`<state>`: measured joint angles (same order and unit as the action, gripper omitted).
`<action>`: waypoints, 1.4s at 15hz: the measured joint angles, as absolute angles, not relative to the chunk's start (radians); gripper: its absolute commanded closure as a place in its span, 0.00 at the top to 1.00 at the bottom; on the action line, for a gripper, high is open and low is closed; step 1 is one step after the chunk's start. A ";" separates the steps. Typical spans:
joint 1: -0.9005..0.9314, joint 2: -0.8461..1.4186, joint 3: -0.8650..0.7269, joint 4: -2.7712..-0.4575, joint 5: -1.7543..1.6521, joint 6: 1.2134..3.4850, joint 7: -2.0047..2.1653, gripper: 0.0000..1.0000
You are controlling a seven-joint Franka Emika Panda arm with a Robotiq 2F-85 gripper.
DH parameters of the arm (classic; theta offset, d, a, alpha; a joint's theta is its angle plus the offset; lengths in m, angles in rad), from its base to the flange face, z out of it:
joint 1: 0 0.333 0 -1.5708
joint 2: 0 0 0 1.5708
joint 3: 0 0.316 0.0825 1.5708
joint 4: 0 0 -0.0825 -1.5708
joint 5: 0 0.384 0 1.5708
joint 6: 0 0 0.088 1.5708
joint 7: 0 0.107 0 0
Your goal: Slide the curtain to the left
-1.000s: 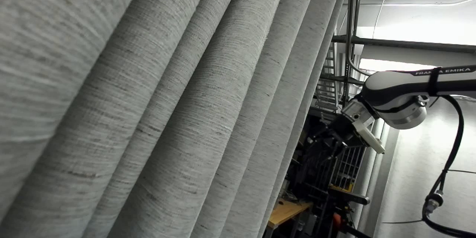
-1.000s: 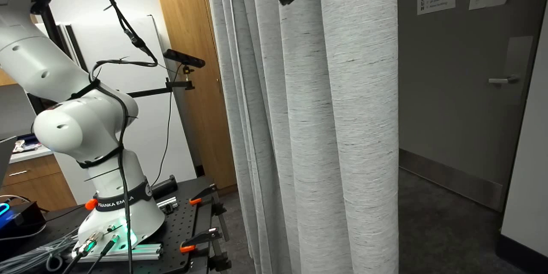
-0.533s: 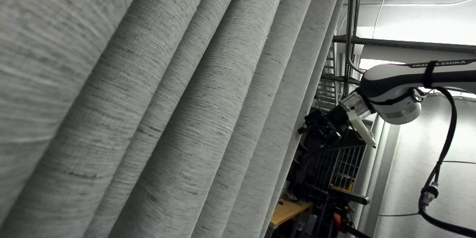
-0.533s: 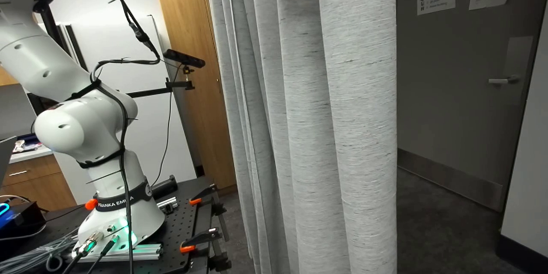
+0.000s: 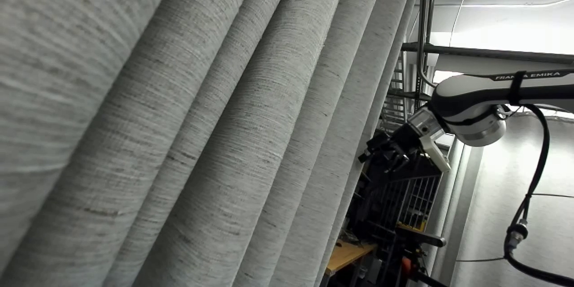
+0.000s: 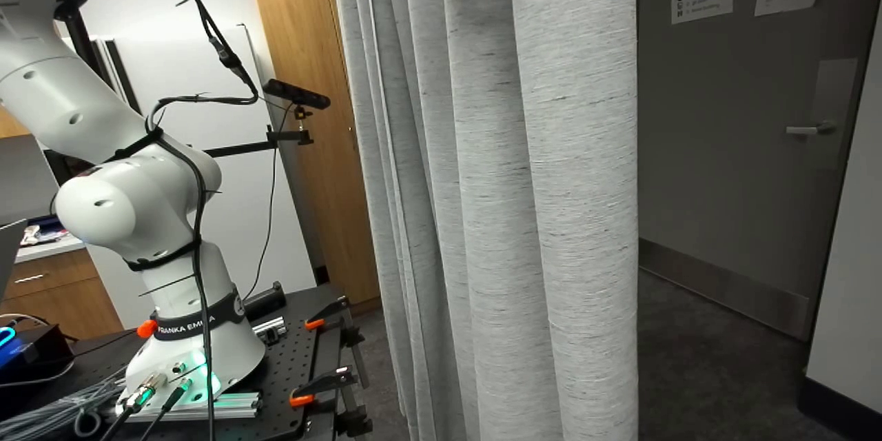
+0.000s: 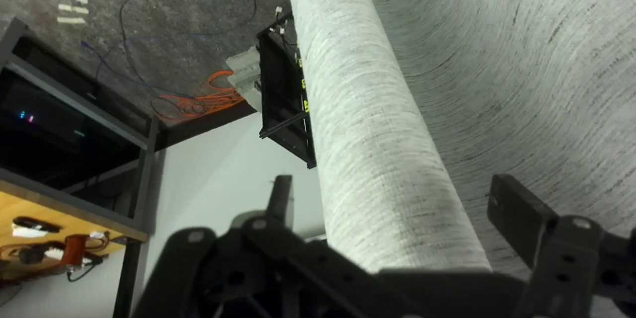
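Wrist view: gripper point(image 7: 390, 186), black, two-fingered, jaws parted wide; curtain point(image 7: 367, 109), light grey, heathered, finely streaked, one rounded pleat seen between the two fingers point(image 7: 521, 213), a broad sweep of the same cloth beyond the finger at the view's right; contact of either finger with the cloth, cannot be told; to the left of the pleat, floor point(image 7: 189, 5), dark, mottled, with three pale strips point(image 7: 73, 9); orange cable point(image 7: 221, 99), loosely coiled; black frame point(image 7: 280, 94), partly hidden by the pleat; wooden tabletop point(image 7: 30, 208) bearing small objects

In an exterior view: same curtain point(image 5: 269, 121), deep slanting pleats, filling the left and centre; robot arm point(image 5: 475, 103), white and black, reaching in from the right edge; gripper at the far border of the cloth, dark on a dark ground

In an exterior view: same curtain point(image 6: 565, 220), hung in lengthwise folds, overlapping a tall wooden panel point(image 6: 337, 200) at left and a grey door point(image 6: 723, 117) with a lever handle point(image 6: 806, 129) at right; dark tip of the gripper, cut by the top edge, over the cloth; arm base point(image 6: 176, 351), white, green glow at its foot, on a black perforated plate point(image 6: 296, 331)
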<state>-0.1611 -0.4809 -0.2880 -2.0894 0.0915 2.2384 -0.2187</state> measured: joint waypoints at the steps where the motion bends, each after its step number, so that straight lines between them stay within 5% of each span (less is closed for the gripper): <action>1: -0.159 -0.478 -0.281 -2.080 0.076 2.251 -0.244 1.00; 19: -0.069 -0.288 -0.288 -1.906 0.147 2.888 -0.301 1.00; 21: -0.069 -0.285 -0.289 -1.879 0.157 2.898 -0.291 0.74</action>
